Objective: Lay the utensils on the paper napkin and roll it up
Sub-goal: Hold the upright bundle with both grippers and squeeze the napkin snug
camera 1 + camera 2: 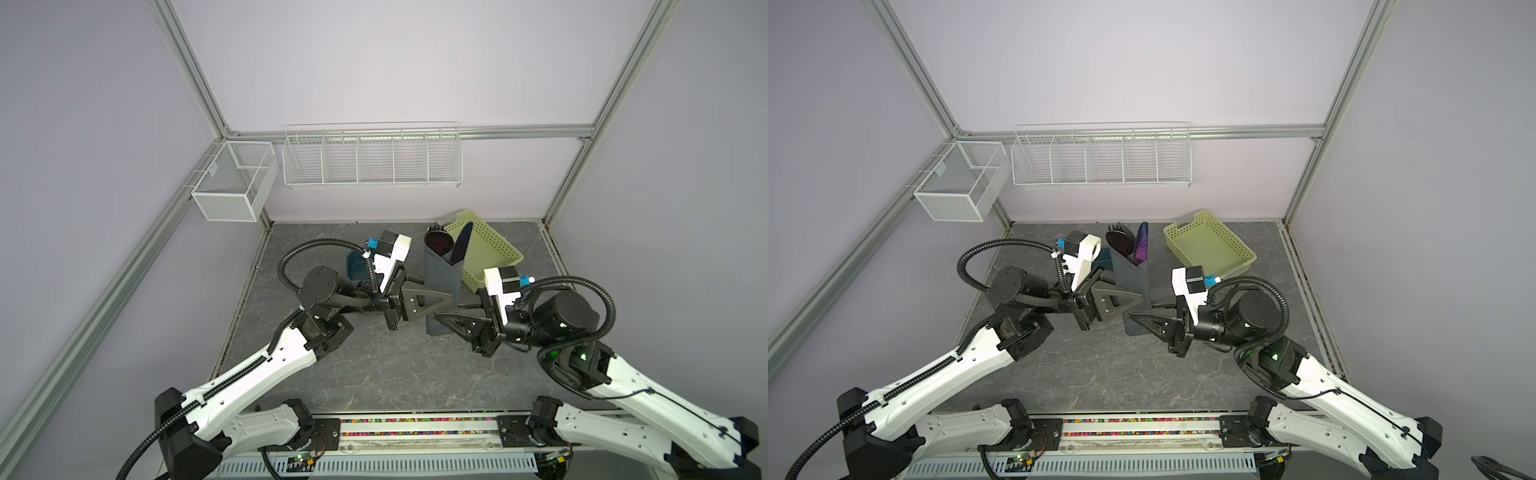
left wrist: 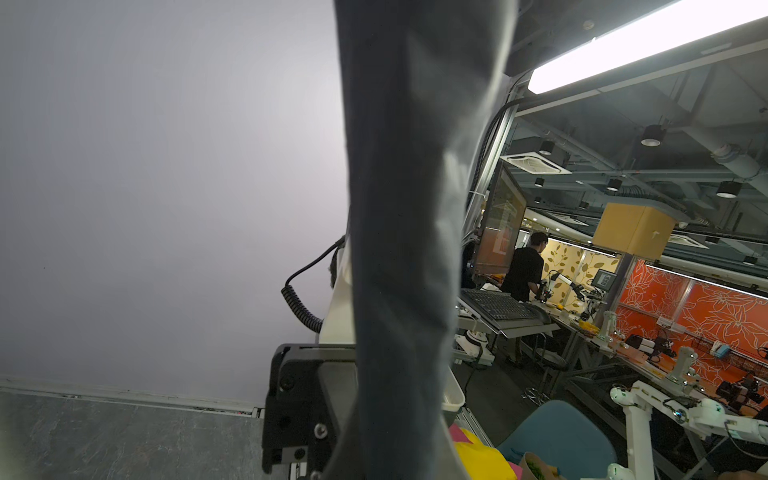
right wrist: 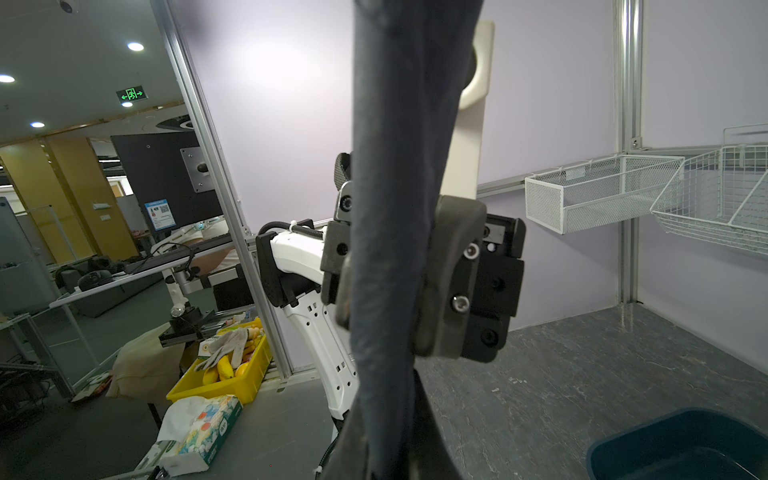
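Napkin [image 1: 1129, 276] is rolled round utensils [image 1: 1142, 247] and held by both grippers over table [image 1: 1100, 374], rear centre. Heads stick out at roll's 12 o'clock end. L gripper [image 1: 1140, 298] comes in from 9, fingers clamped on roll's middle. R gripper [image 1: 1140, 311] comes in from 3, fingers clamped nr its 6 o'clock end. Basket [image 1: 1233, 235] sits at roll's 2, tub [image 1: 1102, 259] at 10.

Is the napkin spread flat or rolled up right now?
Rolled up: in both top views the napkin is a wrapped bundle around the utensils, whose heads poke out its far end.
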You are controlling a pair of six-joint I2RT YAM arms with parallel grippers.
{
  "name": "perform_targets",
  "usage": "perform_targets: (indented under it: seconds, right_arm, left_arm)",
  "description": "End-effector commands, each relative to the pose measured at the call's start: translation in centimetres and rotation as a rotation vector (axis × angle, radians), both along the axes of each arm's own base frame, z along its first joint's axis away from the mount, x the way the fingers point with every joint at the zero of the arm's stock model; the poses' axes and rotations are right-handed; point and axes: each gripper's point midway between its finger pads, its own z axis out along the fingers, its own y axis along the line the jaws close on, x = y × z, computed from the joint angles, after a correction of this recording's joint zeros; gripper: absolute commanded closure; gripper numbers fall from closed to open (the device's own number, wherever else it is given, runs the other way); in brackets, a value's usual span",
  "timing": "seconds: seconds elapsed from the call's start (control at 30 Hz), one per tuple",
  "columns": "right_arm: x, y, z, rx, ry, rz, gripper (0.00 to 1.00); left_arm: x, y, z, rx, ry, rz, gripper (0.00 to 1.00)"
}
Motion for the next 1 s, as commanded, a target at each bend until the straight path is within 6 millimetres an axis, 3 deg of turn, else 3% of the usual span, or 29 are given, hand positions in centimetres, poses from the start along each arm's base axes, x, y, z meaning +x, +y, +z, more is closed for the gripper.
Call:
perform_targets:
  seconds: [0.0,0.1,0.27,0.33,0.63,0.97]
  right_arm:
    - [1.2,-1.4,1.9,0.078,-0.024,-0.097,0.93]
    - [0.9,-1.4,1.7,0.048,-0.028,-0.085,0.82]
    - [0.1,-1.5,1.6,-0.002,-0.042,-0.056,0.55]
    - [0.2,-1.4,1.4,-0.027,-0.038,-0.061,0.52]
    - [-0.1,-0.6,0.5,-0.104,-0.012,-0.009,0.52]
    - [0.5,0.0,0.0,-0.131,0.011,-0.016,0.72]
  left_arm:
    - [-2.9,2.6,2.8,-0.093,-0.115,-0.046,0.94]
    - [-2.3,2.0,2.1,-0.04,-0.108,-0.022,0.98]
    - [-1.4,1.2,1.1,0.026,-0.1,0.027,1.0]
    - [-1.1,1.1,1.0,0.038,-0.098,0.039,1.0]
    - [0.4,0.4,0.1,0.091,-0.079,0.114,1.0]
    - [0.6,0.7,0.4,0.084,-0.076,0.139,1.0]
